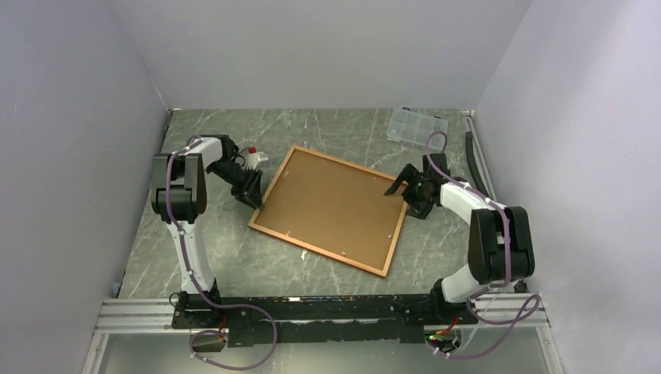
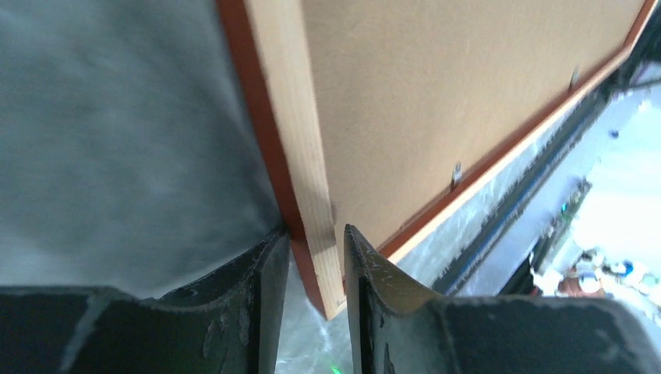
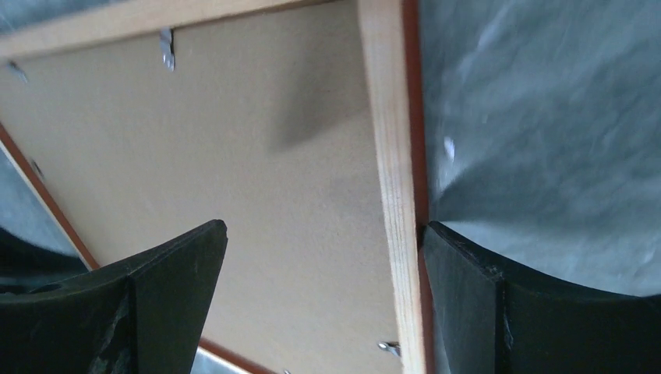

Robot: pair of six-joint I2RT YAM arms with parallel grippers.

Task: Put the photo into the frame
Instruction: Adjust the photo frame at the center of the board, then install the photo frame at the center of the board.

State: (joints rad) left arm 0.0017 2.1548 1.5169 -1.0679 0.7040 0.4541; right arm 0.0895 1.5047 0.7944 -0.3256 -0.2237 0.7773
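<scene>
The frame [image 1: 316, 248] lies back side up in the middle of the table, with a plain brown backing board [image 1: 331, 206] filling it. The photo is hidden. My left gripper [image 1: 257, 201] is at the frame's left corner. In the left wrist view it [image 2: 316, 234] straddles the pale wooden rail [image 2: 292, 117]: one finger is against the red outer edge and the other stands just off the inner side, so the jaws are narrowly open. My right gripper [image 1: 401, 195] is wide open over the right rail [image 3: 390, 156]. In the right wrist view [image 3: 323, 230] its outer finger touches the red edge and the other hangs over the board [image 3: 234, 156].
A clear plastic compartment box [image 1: 417, 125] sits at the back right. A small white bottle with a red cap [image 1: 251, 153] stands beside the left arm. A dark strip [image 1: 471, 156] runs along the right wall. Walls close in the left, back and right.
</scene>
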